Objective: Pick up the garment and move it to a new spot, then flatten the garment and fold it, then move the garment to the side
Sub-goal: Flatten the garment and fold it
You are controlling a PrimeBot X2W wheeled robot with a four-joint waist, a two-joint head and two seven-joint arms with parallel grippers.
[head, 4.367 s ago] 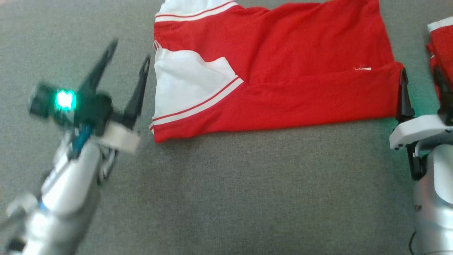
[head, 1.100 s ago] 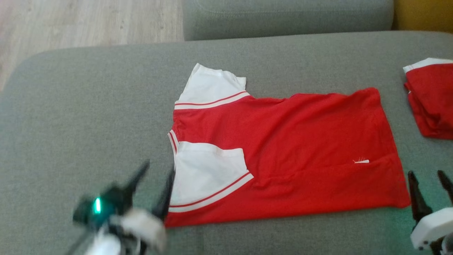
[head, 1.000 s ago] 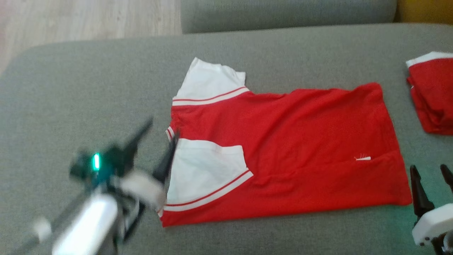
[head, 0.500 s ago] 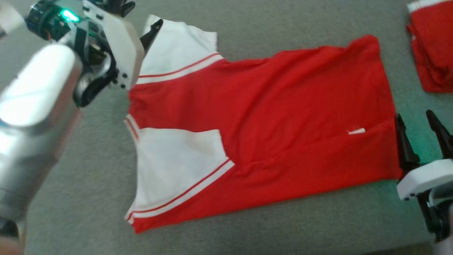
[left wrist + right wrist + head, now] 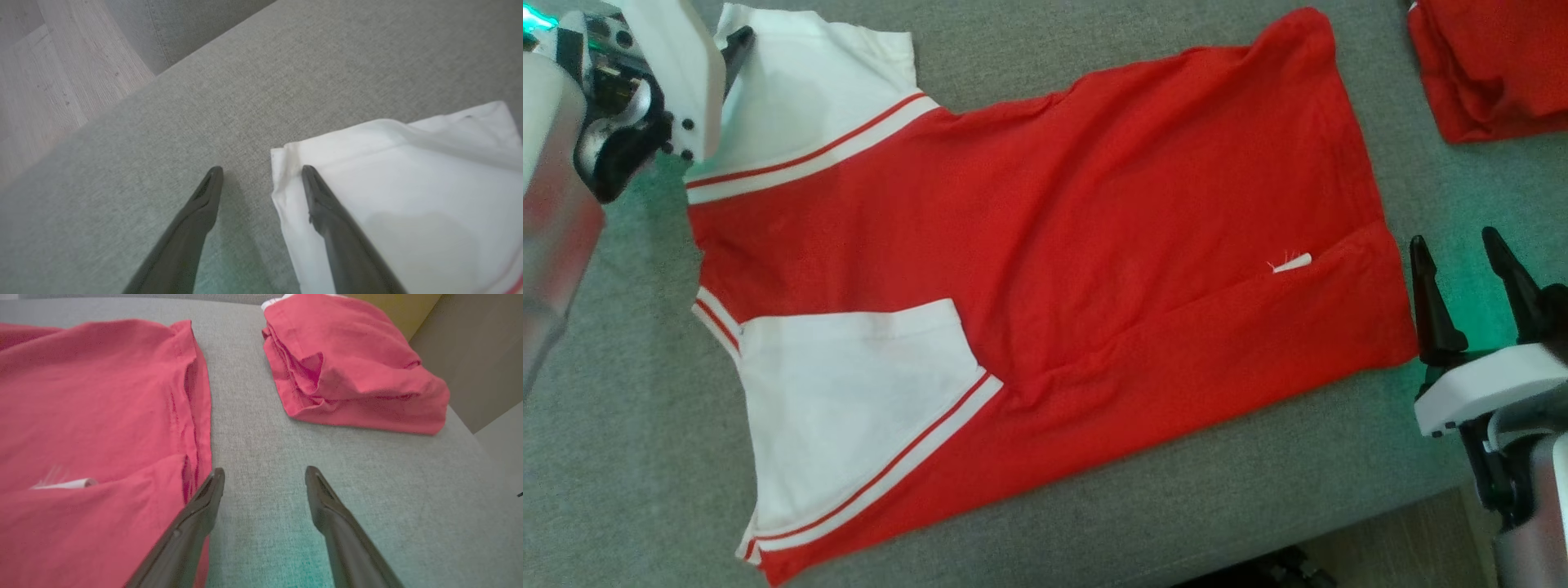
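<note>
1. Shirt (image 5: 1045, 245) lies spread on the sofa cushion (image 5: 1176, 506), right in front of me. Its long axis runs left to right: sleeves and collar end to my left, hem (image 5: 1372, 204) to my right.
2. Left claw (image 5: 261, 169) is wide open and holds nothing. It straddles the outer corner of the far sleeve (image 5: 408, 183): one finger (image 5: 327, 212) over the white cloth, the other (image 5: 200, 212) over bare cushion. I can't tell if either touches down.
3. Right claw (image 5: 264, 470) is also wide open and empty. It sits just beside the hem near its closer corner, with the inner finger at the red edge and the outer finger over bare cushion.
4. Near sleeve (image 5: 849, 392) looks tucked in over the body. A crease runs along the near side by the small white tag (image 5: 1290, 263), so my read is that the near side is already folded in.
5. Key relation: the shirt sits between my claws. Left is nearer the sleeve end and right the hem end, so any lift or fold needs both ends taken together.
6. Risk: a folded red garment (image 5: 347, 367) sits near the hem, apart from it and beyond my right claw. There's not much room on that side.
7. Left needs to get under the sleeve edge, not just press on it.
</note>
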